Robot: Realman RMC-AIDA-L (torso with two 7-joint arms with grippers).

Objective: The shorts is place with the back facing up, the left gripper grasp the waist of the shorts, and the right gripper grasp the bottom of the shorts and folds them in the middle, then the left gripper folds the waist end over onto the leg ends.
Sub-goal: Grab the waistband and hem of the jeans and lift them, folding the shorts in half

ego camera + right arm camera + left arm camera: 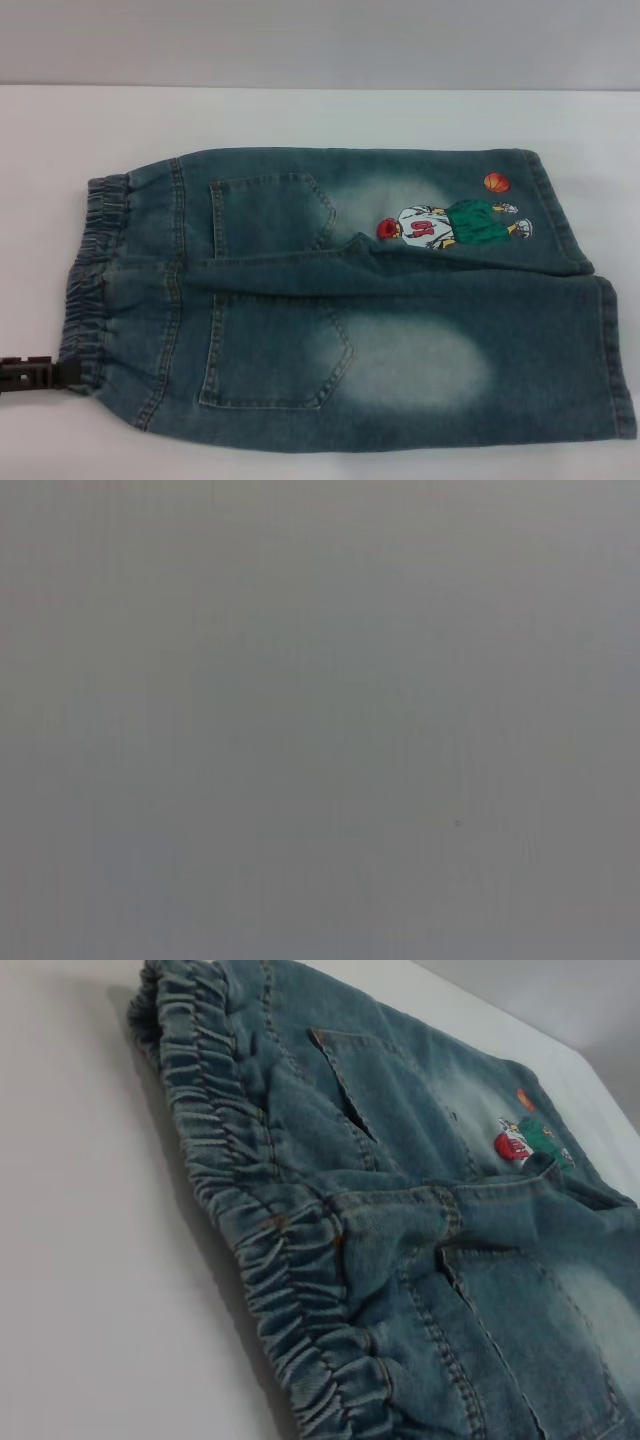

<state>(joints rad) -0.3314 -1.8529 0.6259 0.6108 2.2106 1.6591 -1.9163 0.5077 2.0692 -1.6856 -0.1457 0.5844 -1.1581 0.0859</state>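
Observation:
The shorts [340, 300] lie flat on the white table with their back up, both patch pockets showing. The ruffled waist [95, 280] is at the left and the hemmed leg ends [610, 340] are at the right. A cartoon basketball player print [450, 225] sits on the far leg. My left gripper [66, 374] comes in low from the left edge and reaches the near corner of the waist. The left wrist view shows the waist [250, 1210] close up, with the shorts [480, 1290] stretching away beyond it. My right gripper is out of view, and its wrist view shows only a plain grey surface.
The white table [300, 115] extends beyond the shorts to a far edge against a grey wall. Bare tabletop lies left of the waist [90, 1260]. The near leg's hem reaches close to the head view's right edge.

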